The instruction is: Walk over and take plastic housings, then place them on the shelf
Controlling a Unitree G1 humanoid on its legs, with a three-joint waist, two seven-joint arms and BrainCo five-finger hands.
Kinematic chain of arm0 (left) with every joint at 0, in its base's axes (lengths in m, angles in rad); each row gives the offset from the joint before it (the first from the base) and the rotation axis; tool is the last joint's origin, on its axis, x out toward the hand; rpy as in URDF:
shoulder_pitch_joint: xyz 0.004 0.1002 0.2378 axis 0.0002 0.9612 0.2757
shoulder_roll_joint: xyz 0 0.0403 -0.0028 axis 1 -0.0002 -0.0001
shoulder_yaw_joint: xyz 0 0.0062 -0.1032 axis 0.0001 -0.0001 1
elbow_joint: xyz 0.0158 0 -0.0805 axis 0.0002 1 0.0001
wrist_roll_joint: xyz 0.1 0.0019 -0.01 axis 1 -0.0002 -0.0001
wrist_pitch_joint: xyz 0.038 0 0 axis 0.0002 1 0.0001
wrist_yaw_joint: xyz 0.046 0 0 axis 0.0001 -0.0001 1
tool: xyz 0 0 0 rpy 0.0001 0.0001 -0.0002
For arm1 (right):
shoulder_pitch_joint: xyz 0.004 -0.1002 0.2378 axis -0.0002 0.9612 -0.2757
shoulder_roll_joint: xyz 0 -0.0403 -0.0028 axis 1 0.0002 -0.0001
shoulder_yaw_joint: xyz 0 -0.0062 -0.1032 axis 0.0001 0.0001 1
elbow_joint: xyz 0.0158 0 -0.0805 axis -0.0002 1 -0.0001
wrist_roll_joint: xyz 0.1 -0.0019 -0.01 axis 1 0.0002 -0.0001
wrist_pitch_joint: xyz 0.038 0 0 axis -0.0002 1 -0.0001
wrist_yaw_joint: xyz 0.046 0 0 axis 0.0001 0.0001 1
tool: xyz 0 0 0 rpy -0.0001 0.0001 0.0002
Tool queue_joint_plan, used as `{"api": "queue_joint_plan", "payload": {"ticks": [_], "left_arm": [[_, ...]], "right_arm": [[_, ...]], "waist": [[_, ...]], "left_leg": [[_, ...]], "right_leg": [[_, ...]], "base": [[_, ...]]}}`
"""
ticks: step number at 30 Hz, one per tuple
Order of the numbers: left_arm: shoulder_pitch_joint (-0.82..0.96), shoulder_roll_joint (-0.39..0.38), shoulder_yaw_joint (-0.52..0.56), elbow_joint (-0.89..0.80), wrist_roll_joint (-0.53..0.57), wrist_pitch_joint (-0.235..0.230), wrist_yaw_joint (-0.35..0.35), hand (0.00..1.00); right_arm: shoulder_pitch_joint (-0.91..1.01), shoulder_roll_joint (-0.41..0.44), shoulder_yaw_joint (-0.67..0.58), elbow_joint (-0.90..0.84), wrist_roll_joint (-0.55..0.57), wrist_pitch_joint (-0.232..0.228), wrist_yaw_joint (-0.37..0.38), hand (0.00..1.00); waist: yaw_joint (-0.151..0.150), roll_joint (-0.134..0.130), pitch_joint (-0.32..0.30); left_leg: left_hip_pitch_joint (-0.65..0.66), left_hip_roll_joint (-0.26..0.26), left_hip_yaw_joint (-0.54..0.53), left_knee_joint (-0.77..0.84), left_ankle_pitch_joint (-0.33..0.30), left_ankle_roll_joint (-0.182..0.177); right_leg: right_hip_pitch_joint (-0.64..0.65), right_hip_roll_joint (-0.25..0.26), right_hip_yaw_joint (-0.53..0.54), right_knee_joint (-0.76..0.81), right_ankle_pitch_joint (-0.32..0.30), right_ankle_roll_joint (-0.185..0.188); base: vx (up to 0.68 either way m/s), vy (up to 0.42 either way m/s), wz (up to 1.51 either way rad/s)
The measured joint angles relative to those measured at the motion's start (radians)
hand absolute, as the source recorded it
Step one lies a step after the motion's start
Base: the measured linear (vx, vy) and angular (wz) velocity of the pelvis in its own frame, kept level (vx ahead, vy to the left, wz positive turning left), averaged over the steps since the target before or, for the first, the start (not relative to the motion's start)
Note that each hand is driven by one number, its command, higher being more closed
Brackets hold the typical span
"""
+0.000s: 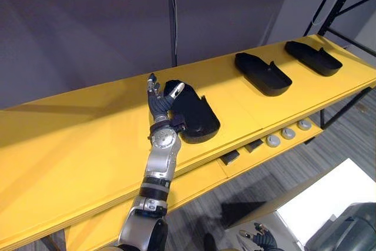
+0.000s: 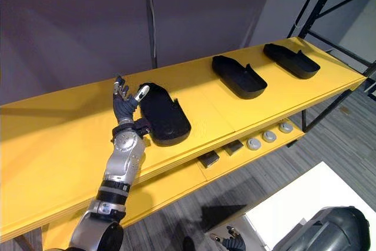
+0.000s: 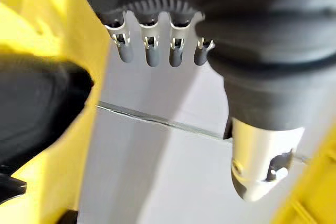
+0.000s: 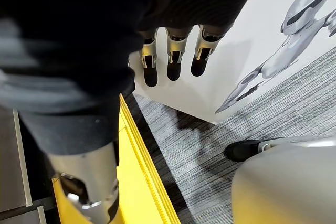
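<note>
Three black plastic housings lie along the top yellow shelf (image 1: 70, 145): the nearest one (image 1: 197, 114), a middle one (image 1: 262, 73) and a far one (image 1: 313, 57) towards the right end. My left hand (image 1: 158, 107) is raised over the shelf at the nearest housing's left end, open, fingers straight and thumb stretched above that end. In the left wrist view the fingers (image 3: 152, 51) point away and the housing (image 3: 37, 108) is a dark shape beside them. My right hand (image 1: 261, 239) hangs low near the floor, open, holding nothing (image 4: 173, 56).
A lower yellow shelf holds round grey parts (image 1: 288, 133) and small dark blocks (image 1: 230, 157). A black rack upright (image 1: 341, 4) stands at the right end. A white table (image 1: 329, 204) and a dark rounded object (image 1: 352, 227) sit at lower right. A grey wall backs the shelf.
</note>
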Motion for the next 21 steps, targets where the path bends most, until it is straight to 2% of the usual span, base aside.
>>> {"api": "queue_joint_plan", "payload": {"ticks": [1, 5, 7, 11, 15, 18, 21], "left_arm": [[0.012, 0.000, -0.031, -0.021, 0.025, 0.000, -0.018, 1.00], [0.071, 0.006, -0.124, -0.114, 0.059, -0.016, -0.085, 1.00], [0.108, 0.016, -0.211, -0.153, 0.083, -0.029, -0.140, 1.00], [0.144, 0.038, -0.339, -0.153, 0.136, -0.052, -0.220, 1.00], [0.192, 0.095, -0.449, -0.096, 0.193, -0.073, -0.316, 1.00], [0.196, 0.120, -0.465, -0.015, 0.236, -0.074, -0.354, 1.00], [0.196, 0.147, -0.483, 0.046, 0.264, -0.076, -0.361, 1.00]], "right_arm": [[0.006, -0.001, -0.002, -0.001, 0.005, 0.000, 0.001, 0.00], [0.015, -0.002, -0.002, -0.004, 0.017, -0.003, 0.004, 0.00], [0.018, -0.002, -0.002, -0.004, 0.017, -0.007, 0.006, 0.00], [0.022, -0.004, -0.002, -0.004, 0.021, -0.010, 0.013, 0.00], [0.019, -0.006, -0.022, 0.004, 0.021, -0.011, 0.023, 0.00], [0.007, -0.013, -0.020, 0.024, 0.021, -0.012, 0.033, 0.00], [-0.014, -0.021, -0.019, 0.052, 0.020, -0.013, 0.040, 0.00]], "waist": [[0.009, 0.000, 0.000], [0.013, 0.001, 0.000], [0.020, 0.002, -0.001], [0.025, 0.006, -0.003], [0.019, 0.020, -0.014], [0.016, 0.022, -0.015], [0.005, 0.022, -0.015]], "left_leg": [[0.000, 0.000, -0.002, 0.002, 0.000, 0.000], [-0.001, 0.000, -0.006, 0.005, -0.003, -0.003], [-0.001, 0.001, -0.005, 0.006, -0.006, -0.006], [-0.003, 0.003, -0.001, 0.006, -0.007, -0.008], [-0.002, 0.005, 0.004, 0.003, -0.005, -0.005], [-0.003, 0.011, 0.005, 0.003, -0.006, -0.006], [-0.004, 0.013, 0.004, 0.003, -0.006, -0.007]], "right_leg": [[0.002, -0.001, -0.002, 0.000, 0.000, 0.000], [0.008, -0.001, -0.005, -0.001, 0.000, 0.000], [0.008, -0.001, -0.005, -0.001, 0.000, 0.000], [0.006, 0.000, -0.004, -0.003, 0.000, 0.000], [0.022, 0.003, -0.006, -0.040, 0.014, -0.006], [0.023, 0.009, -0.007, -0.045, 0.017, -0.009], [0.021, 0.011, -0.008, -0.046, 0.017, -0.009]], "base": [[0.01, 0.009, 0.03], [0.00, 0.008, 0.04], [0.00, 0.000, 0.00], [0.00, 0.000, 0.00], [0.03, 0.006, -0.03], [0.01, 0.000, 0.00], [0.00, 0.000, 0.00]]}}
